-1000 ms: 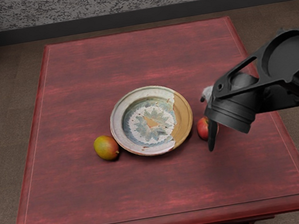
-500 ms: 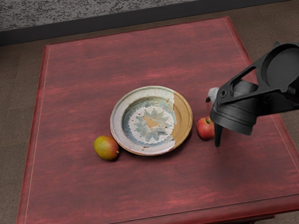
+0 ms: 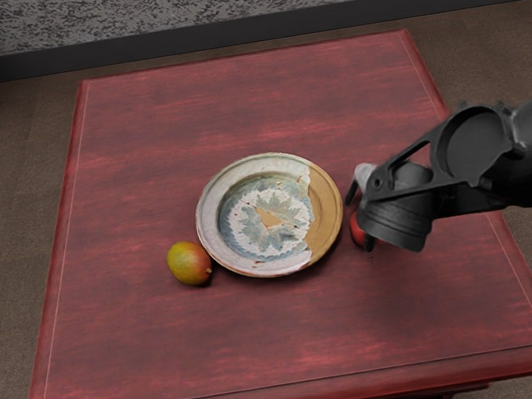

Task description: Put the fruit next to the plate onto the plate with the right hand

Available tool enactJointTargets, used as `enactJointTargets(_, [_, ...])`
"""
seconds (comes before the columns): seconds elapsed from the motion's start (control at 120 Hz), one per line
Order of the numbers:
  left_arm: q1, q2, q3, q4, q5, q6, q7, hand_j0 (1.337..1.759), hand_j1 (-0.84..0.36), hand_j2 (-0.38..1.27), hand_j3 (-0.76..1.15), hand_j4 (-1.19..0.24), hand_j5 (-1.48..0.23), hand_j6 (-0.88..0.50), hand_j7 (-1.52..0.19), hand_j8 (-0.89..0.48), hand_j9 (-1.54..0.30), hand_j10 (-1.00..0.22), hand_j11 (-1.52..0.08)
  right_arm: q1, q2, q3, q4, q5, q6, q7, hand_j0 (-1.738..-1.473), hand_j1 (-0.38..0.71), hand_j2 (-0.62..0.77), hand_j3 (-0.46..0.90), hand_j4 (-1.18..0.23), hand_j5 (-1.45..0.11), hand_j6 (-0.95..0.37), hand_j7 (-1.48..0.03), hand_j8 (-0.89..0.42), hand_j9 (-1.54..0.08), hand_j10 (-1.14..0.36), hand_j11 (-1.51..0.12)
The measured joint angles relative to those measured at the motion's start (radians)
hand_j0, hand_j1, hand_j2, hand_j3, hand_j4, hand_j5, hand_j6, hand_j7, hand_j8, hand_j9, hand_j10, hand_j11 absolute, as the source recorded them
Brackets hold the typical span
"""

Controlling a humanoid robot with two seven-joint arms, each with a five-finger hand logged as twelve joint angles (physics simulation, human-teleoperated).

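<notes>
A patterned ceramic plate (image 3: 325, 212) lies near the middle of the red wooden table (image 3: 231, 104). Just right of its rim is a small red fruit (image 3: 356, 235), of which only a sliver shows. My right hand (image 3: 367, 210) hangs directly over that fruit and covers most of it; the dark forearm reaches in from the right edge. The wrist blocks the view of how the hand meets the fruit. A yellow-red mango-like fruit (image 3: 189, 263) rests against the plate's left side. The left arm does not show.
The table's edges run all around the plate with wide bare wood at the back and front. Brown floor surrounds the table, and a grey stone wall stands behind it.
The right hand has come down and to the left onto the red fruit, which showed more fully before. The forearm is lower and flatter. Plate and mango-like fruit have not moved.
</notes>
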Motion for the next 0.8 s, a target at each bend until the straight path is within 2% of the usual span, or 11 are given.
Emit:
enactJointTargets(0.025, [0.000,0.000,0.000,0.000,0.000,0.000,0.000,1.658,0.35,0.00,0.00,0.00,0.00,0.00,0.00,0.00,0.00,0.00,0.00,-0.008,-0.004,0.008,-0.004,-0.002,-0.002,-0.001,-1.655,0.15,0.03,0.00,-0.55,-0.55,0.14,-0.98,0.16,-1.05,-0.09,-0.88])
enactJointTargets(0.083, [0.000,0.000,0.000,0.000,0.000,0.000,0.000,1.658,0.35,0.00,0.00,0.00,0.00,0.00,0.00,0.00,0.00,0.00,0.00,-0.021,-0.012,0.023,-0.011,-0.005,-0.004,-0.003,-1.651,0.26,0.01,0.00,-0.66,-0.66,0.18,-1.06,0.20,-1.16,-0.05,-1.00])
enactJointTargets(0.158, [0.000,0.000,0.000,0.000,0.000,0.000,0.000,1.658,0.35,0.00,0.00,0.00,0.00,0.00,0.00,0.00,0.00,0.00,0.00,-0.032,-0.023,0.041,-0.016,-0.002,-0.008,-0.006,-1.650,0.33,0.05,0.00,-0.60,-0.75,0.19,-1.08,0.23,-1.19,0.00,-1.05])
enactJointTargets(0.2, [0.000,0.000,0.000,0.000,0.000,0.000,0.000,1.658,0.35,0.00,0.00,0.00,0.00,0.00,0.00,0.00,0.00,0.00,0.00,-0.040,-0.041,0.061,-0.017,0.001,-0.008,-0.006,-1.649,0.35,0.08,0.00,-0.57,-0.81,0.10,-1.02,0.18,-1.15,-0.07,-1.04])
enactJointTargets(0.208, [0.000,0.000,0.000,0.000,0.000,0.000,0.000,1.658,0.35,0.00,0.00,0.00,0.00,0.00,0.00,0.00,0.00,0.00,0.00,-0.043,-0.047,0.067,-0.017,0.000,-0.007,-0.005,-1.649,0.36,0.09,0.00,-0.56,-0.82,0.06,-1.02,0.12,-1.09,-0.11,-1.05])
enactJointTargets(0.267, [0.000,0.000,0.000,0.000,0.000,0.000,0.000,1.658,0.35,0.00,0.00,0.00,0.00,0.00,0.00,0.00,0.00,0.00,0.00,-0.056,-0.093,0.108,-0.018,-0.003,-0.001,-0.002,-1.650,0.38,0.14,0.00,-0.55,-0.90,-0.14,-1.05,-0.10,-1.11,-0.29,-1.07])
enactJointTargets(0.292, [0.000,0.000,0.000,0.000,0.000,0.000,0.000,1.658,0.35,0.00,0.00,0.00,0.00,0.00,0.00,0.00,0.00,0.00,0.00,-0.062,-0.118,0.128,-0.018,-0.004,0.002,-0.001,-1.650,0.37,0.20,0.00,-0.57,-0.93,-0.16,-1.06,-0.16,-1.11,-0.36,-1.08])
enactJointTargets(0.383, [0.000,0.000,0.000,0.000,0.000,0.000,0.000,1.658,0.35,0.00,0.00,0.00,0.00,0.00,0.00,0.00,0.00,0.00,0.00,-0.083,-0.212,0.217,-0.018,-0.007,0.006,0.002,-1.648,0.32,0.26,0.00,-0.68,-1.00,-0.29,-1.09,-0.29,-1.12,-0.54,-1.11])
enactJointTargets(0.5, [0.000,0.000,0.000,0.000,0.000,0.000,0.000,1.658,0.35,0.00,0.00,0.00,0.00,0.00,0.00,0.00,0.00,0.00,0.00,-0.125,-0.322,0.348,-0.017,-0.005,0.012,0.004,-1.648,0.35,0.37,0.00,-0.65,-1.08,-0.28,-1.11,-0.29,-1.15,-0.54,-1.13])
enactJointTargets(0.633, [0.000,0.000,0.000,0.000,0.000,0.000,0.000,1.658,0.35,0.00,0.00,0.00,0.00,0.00,0.00,0.00,0.00,0.00,0.00,-0.257,-0.465,0.620,-0.017,-0.005,0.039,0.003,-1.646,0.30,0.27,0.00,-0.65,-1.11,-0.30,-1.12,-0.30,-1.15,-0.55,-1.13])
enactJointTargets(0.8, [0.000,0.000,0.000,0.000,0.000,0.000,0.000,1.658,0.35,0.00,0.00,0.00,0.00,0.00,0.00,0.00,0.00,0.00,0.00,-0.350,-0.476,0.821,-0.013,0.000,0.134,0.003,-1.645,0.26,0.21,0.00,-0.68,-1.12,-0.33,-1.13,-0.33,-1.16,-0.59,-1.14])
